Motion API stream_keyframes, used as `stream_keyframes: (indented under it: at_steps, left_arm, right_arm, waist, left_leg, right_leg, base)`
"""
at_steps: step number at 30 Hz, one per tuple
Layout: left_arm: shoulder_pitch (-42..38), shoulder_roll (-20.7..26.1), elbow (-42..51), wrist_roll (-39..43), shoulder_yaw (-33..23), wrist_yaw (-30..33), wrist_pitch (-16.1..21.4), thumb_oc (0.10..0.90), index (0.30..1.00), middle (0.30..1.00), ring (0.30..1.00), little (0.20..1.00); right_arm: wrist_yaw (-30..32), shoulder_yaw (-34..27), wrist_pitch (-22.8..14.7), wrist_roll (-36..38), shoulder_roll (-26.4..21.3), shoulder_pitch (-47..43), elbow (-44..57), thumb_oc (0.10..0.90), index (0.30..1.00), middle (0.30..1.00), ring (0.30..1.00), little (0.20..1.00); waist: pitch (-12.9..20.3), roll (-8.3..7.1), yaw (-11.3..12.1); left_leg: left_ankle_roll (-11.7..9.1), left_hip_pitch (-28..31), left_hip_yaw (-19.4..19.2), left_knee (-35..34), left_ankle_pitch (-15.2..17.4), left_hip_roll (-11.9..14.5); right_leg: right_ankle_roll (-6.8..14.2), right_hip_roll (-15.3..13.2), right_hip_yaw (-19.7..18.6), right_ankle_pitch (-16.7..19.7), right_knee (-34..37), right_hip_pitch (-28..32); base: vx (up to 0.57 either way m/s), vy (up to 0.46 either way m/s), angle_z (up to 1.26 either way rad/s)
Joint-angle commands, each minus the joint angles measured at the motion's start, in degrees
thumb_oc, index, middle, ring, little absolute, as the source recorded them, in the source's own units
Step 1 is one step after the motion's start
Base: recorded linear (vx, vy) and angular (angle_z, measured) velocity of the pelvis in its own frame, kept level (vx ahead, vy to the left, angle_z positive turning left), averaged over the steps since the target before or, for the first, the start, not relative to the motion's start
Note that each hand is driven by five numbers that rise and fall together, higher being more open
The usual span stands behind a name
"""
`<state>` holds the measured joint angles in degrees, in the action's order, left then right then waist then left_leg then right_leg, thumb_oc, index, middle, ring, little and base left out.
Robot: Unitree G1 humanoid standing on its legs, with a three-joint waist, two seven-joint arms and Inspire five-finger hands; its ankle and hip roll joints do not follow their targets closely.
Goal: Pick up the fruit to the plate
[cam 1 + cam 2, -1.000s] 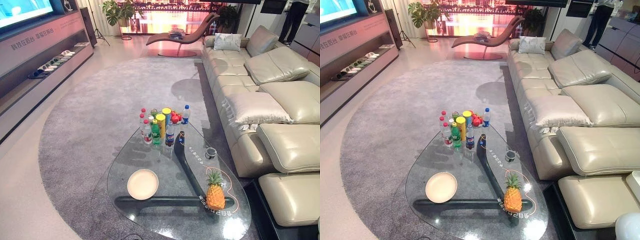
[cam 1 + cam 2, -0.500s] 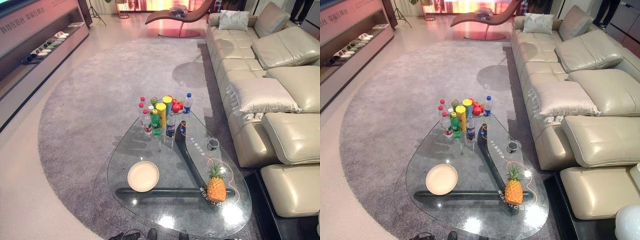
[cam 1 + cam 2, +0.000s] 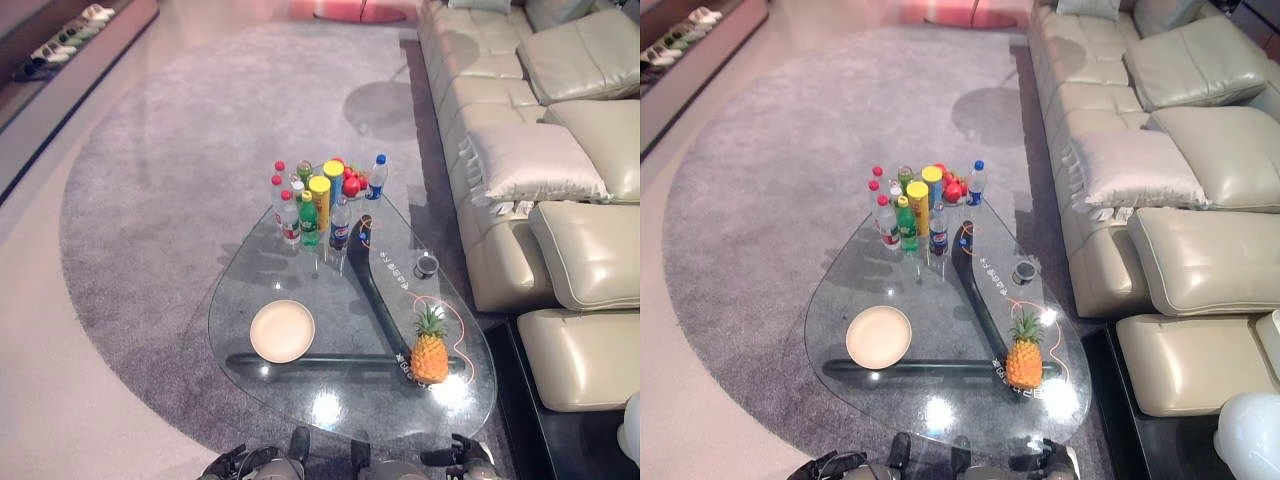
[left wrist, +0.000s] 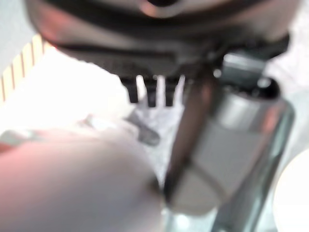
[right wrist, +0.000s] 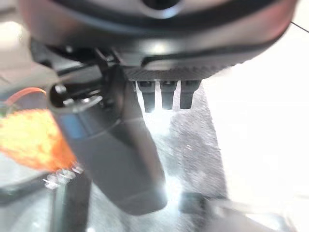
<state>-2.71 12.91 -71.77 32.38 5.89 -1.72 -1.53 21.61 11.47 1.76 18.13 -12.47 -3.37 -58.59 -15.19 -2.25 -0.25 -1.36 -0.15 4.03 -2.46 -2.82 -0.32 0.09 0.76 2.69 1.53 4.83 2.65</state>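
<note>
One whole orange-yellow pineapple with a green crown (image 3: 430, 352) is stood upright near the right end of the rounded glass desk (image 3: 300, 395), well apart from the round cream plate (image 3: 282, 331) laid flat toward the left, so the fruit is judged not yet moved. Several plastic bottles and a yellow canister (image 3: 319, 203) are grouped at the far tip, with small red fruits (image 3: 351, 184) just behind. Both hands are seen at the wrist views: left hand (image 4: 203, 159) and right hand (image 5: 120, 159), fingers relaxed and straight, nothing held. Red fruits are partly hidden by bottles.

Red fruit (image 3: 351, 184) half hidden behind bottles (image 3: 305, 210), sofa (image 3: 540, 150) cut off at the edge
</note>
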Motion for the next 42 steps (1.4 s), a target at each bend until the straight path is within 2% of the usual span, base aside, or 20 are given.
stream_keyframes:
  at_steps: [1, 4, 5, 6, 7, 9, 17, 19, 25, 37, 42]
  left_arm:
    - [1.27, 0.1, -2.2, 0.02, 1.59, 0.71, -0.72, 0.8, 0.9, 0.9, 0.9, 0.9]
    - [1.45, 0.23, -1.85, 0.11, 1.56, 0.8, -0.79, 0.8, 0.9, 0.9, 0.9, 0.9]
    - [2.75, 0.74, 0.83, 0.94, 1.05, 1.45, -0.93, 0.8, 0.9, 0.9, 0.9, 0.9]
    - [3.11, 0.79, 1.6, 1.36, 0.8, 1.67, -0.99, 0.8, 0.9, 0.9, 0.9, 0.9]
    - [3.14, 0.78, 1.62, 1.36, 0.81, 1.68, -1.0, 0.8, 0.9, 0.9, 0.9, 0.9]
    - [3.94, 0.66, 2.94, 1.73, 0.38, 2.2, -0.66, 0.8, 0.9, 0.9, 0.9, 0.9]
    - [4.32, 0.0, 5.84, 3.71, 0.83, 2.64, -0.28, 0.8, 0.9, 0.9, 0.9, 0.9]
    - [4.15, -0.34, 7.11, 4.62, 1.37, 2.29, -0.2, 0.8, 0.9, 0.9, 0.9, 0.9]
    - [3.0, -0.5, 8.63, 6.35, 2.96, 1.89, -0.13, 0.8, 0.9, 0.9, 0.9, 0.9]
    - [-0.22, -1.7, 9.34, 11.24, 6.52, 0.74, 0.79, 0.8, 0.9, 0.9, 0.9, 0.9]
    - [-0.88, -1.88, 9.48, 12.92, 7.45, 0.34, 1.44, 0.8, 0.9, 0.9, 0.9, 0.9]
  right_arm:
    - [4.56, -0.96, -1.28, 0.16, -2.85, -1.17, 3.5, 0.8, 0.9, 0.9, 0.9, 0.9]
    - [6.02, -0.83, -1.67, -0.86, -3.1, -1.01, 5.02, 0.8, 0.9, 0.9, 0.9, 0.9]
    - [13.28, -0.66, 2.2, -0.03, -5.28, 0.46, 21.28, 0.8, 0.9, 0.9, 0.9, 0.9]
    - [14.93, -0.89, 3.22, 0.08, -5.77, 1.05, 26.01, 0.8, 0.9, 0.9, 0.9, 0.9]
    - [14.97, -0.9, 3.3, 0.07, -5.77, 1.13, 26.13, 0.8, 0.9, 0.9, 0.9, 0.9]
    - [17.58, -2.39, 2.11, -0.74, -6.53, 1.63, 34.19, 0.8, 0.9, 0.9, 0.9, 0.9]
    - [23.29, -6.09, -1.81, -1.1, -7.83, -0.48, 46.93, 0.8, 0.9, 0.9, 0.9, 0.9]
    - [25.45, -7.04, -2.86, -0.08, -8.57, -2.26, 50.59, 0.8, 0.9, 0.9, 0.9, 0.9]
    - [27.97, -7.34, -3.8, 1.2, -9.24, -7.12, 54.35, 0.8, 0.9, 0.9, 0.9, 0.9]
    - [34.27, -4.56, 3.56, 0.14, -9.04, -20.19, 54.5, 0.8, 0.9, 0.9, 0.9, 0.9]
    - [38.76, -3.17, 7.2, -0.09, -9.04, -23.65, 52.37, 0.8, 0.9, 0.9, 0.9, 0.9]
  waist:
    - [0.17, -1.5, 0.62]
    - [-0.07, -1.56, 0.57]
    - [-1.66, -2.1, -0.08]
    - [-2.1, -2.17, -0.35]
    - [-2.05, -2.16, -0.36]
    - [-3.41, -2.26, -0.67]
    - [-6.7, -1.94, -0.73]
    - [-8.02, -1.45, -0.47]
    - [-9.94, -0.76, -0.07]
    - [-14.59, 0.78, 0.44]
    - [-14.6, 1.06, 0.5]
  left_leg:
    - [1.41, -2.26, -1.59, 7.09, 5.15, -1.48]
    - [1.46, -2.52, -1.59, 7.39, 5.2, -1.54]
    - [1.77, -4.22, -1.68, 9.64, 5.73, -1.89]
    - [1.85, -4.95, -1.76, 10.55, 5.97, -2.01]
    - [1.86, -5.02, -1.74, 10.64, 6.01, -2.01]
    - [2.18, -6.43, -1.6, 12.37, 6.38, -2.36]
    - [2.66, -10.95, -1.41, 15.52, 6.51, -2.92]
    - [2.79, -12.49, -1.19, 16.35, 6.42, -3.16]
    - [2.79, -14.85, -1.18, 17.06, 6.04, -3.54]
    - [2.54, -19.77, -1.74, 20.31, 5.77, -4.45]
    - [2.62, -22.41, -2.14, 21.25, 5.78, -4.51]
  right_leg:
    - [2.22, -1.44, -2.27, 0.05, -5.96, -3.57]
    - [2.17, -1.35, -2.29, 0.01, -6.16, -3.72]
    - [1.85, -1.08, -2.38, -0.41, -7.69, -4.77]
    - [1.74, -1.02, -2.39, -0.61, -8.24, -5.19]
    - [1.74, -1.02, -2.38, -0.63, -8.28, -5.23]
    - [1.56, -0.89, -2.42, -1.17, -9.69, -6.14]
    - [1.15, -0.93, -2.32, -1.78, -12.59, -10.15]
    - [0.99, -1.04, -2.29, -1.76, -13.31, -11.62]
    - [0.76, -1.3, -2.21, -1.52, -13.88, -13.91]
    - [-0.28, -1.89, -2.54, -0.89, -15.6, -18.66]
    - [-0.38, -1.77, -2.67, -0.73, -16.69, -21.77]
  base:
    - [0.0, 0.0, 0.0]
    - [-0.01, -0.009, 0.0]
    - [-0.05, -0.019, 0.0]
    - [-0.05, -0.014, -0.02]
    - [-0.03, 0.016, -0.04]
    - [0.0, 0.0, 0.0]
    - [-0.06, 0.031, 0.0]
    - [-0.09, 0.063, 0.02]
    - [-0.07, 0.047, 0.0]
    - [-0.03, 0.063, 0.01]
    - [-0.01, 0.043, 0.01]
